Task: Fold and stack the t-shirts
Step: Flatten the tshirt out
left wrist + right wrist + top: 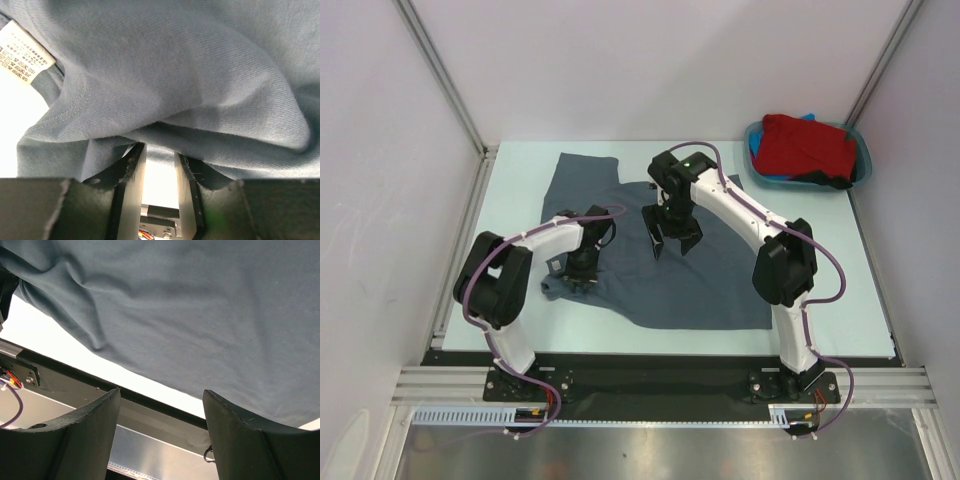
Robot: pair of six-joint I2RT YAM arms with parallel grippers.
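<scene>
Now, right tool (672, 248) released, hovering above grey t-shirt (710, 285); left tool (578, 285) at its left edge, grip unclear.

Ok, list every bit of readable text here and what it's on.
White care tag on the grey t-shirt: several printed lines, too small and tilted to read.
Nothing readable on the red t-shirt or the teal tub.

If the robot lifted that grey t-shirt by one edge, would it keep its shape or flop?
Probably flop: the grey t-shirt lies spread flat yet bunches into soft folds by the left gripper. It looks thin and light, so a push would likely ruck it up rather than slide it whole across the table.
</scene>
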